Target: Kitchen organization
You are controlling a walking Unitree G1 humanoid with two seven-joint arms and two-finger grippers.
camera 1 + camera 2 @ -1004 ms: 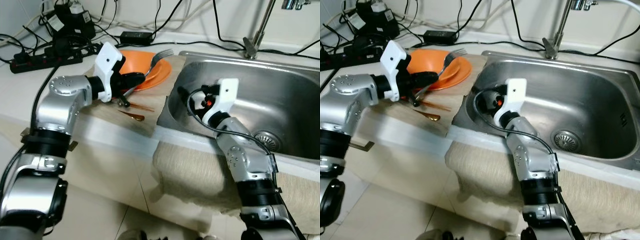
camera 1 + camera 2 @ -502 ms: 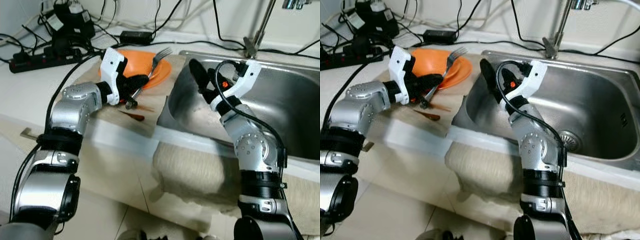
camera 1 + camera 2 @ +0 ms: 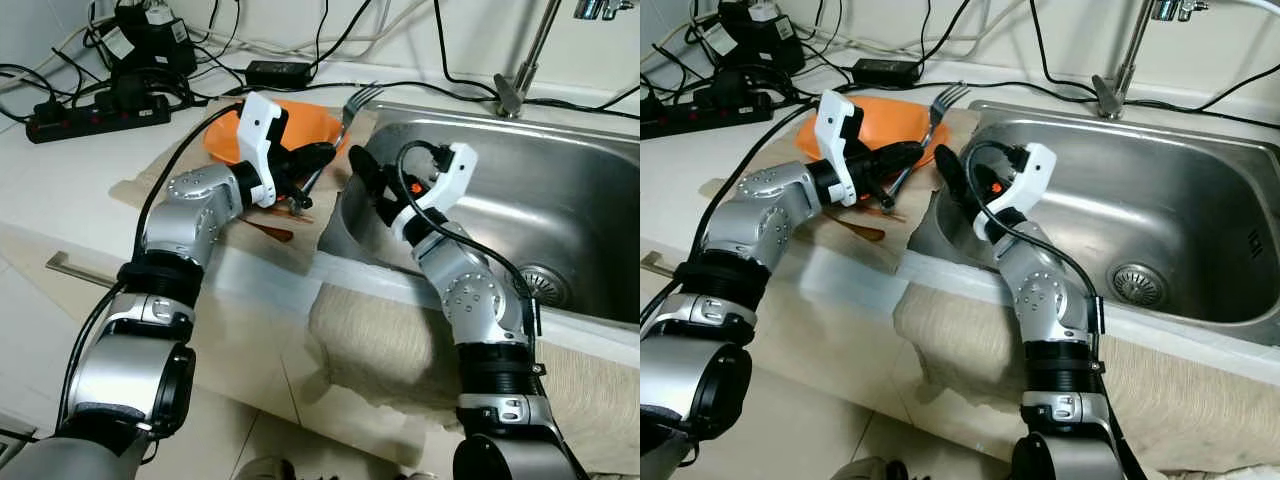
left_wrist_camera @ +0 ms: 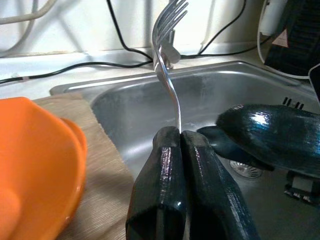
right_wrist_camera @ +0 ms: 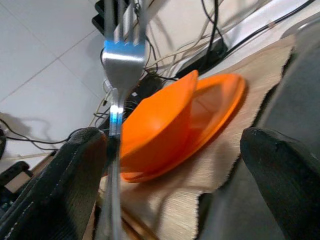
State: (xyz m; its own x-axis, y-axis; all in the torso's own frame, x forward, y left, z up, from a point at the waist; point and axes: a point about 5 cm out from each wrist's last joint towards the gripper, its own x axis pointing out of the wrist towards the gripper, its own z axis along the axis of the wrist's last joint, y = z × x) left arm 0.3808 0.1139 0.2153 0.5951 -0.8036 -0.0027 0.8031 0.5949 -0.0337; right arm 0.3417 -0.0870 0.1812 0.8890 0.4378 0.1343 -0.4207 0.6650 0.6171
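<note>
Steel sink beside cable-strewn white counter.

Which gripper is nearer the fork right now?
Left. The left gripper is shut on the fork, clamping its handle with the tines pointing up. The right gripper is open just beside it at the sink's near-left corner, not touching.

Shiny metal fork; brushed stainless-steel sink; glossy orange plastic bowl; matt, coarse woven beige mat; left gripper's fingers glossy black plastic.
</note>
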